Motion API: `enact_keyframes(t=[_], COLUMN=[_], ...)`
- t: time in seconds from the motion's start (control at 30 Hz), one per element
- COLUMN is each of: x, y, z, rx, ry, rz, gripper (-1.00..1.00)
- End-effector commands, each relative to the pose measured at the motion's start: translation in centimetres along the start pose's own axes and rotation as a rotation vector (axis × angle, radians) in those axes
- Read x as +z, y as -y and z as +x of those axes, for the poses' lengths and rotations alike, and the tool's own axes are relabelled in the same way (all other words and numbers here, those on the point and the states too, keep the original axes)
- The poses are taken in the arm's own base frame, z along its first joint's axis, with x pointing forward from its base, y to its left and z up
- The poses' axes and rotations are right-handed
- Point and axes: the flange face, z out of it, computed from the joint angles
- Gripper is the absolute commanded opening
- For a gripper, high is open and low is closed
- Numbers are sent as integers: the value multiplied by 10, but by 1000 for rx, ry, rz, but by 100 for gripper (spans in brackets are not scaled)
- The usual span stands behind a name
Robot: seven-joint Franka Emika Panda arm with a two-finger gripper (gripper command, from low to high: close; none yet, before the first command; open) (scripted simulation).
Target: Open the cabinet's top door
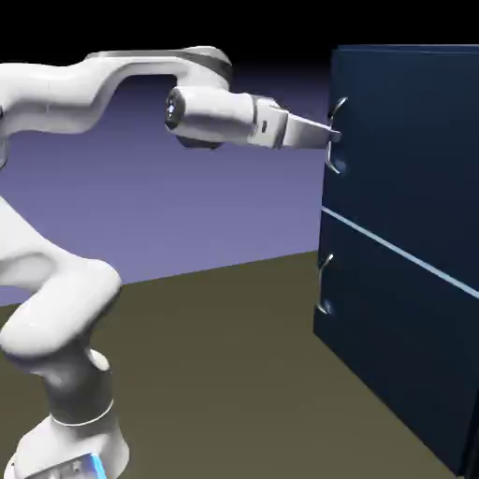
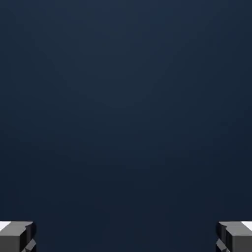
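hand view: flat matte navy top door [image 2: 126, 108] fills all; blocky grey pincer [image 2: 126, 237] spread wide.

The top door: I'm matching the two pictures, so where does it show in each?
Exterior view: the top door is the upper navy panel at the right, above the pale line.
Hand view: its navy surface fills the picture; no handle shows.
Shared landmark: the gripper, its fingertips at the bottom corners.

A white arm [image 1: 56, 281] of rounded segments is shown, with grey joint rings, a blue-lit base, and dark grey fingertips [image 2: 17, 236].
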Motion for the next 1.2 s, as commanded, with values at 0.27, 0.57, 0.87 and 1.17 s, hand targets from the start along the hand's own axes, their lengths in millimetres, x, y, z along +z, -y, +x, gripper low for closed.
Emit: enact_keyframes(t=[0.27,0.57,0.87,1.17], x=[14,39,88,69], y=[22,38,48,37], z=[-39,-92,-112,-105], rx=[-7,-11,-13,-16], ry=[-55,-91,-100,-49], rz=[62,105,115,166], gripper=[0,0,0,-100])
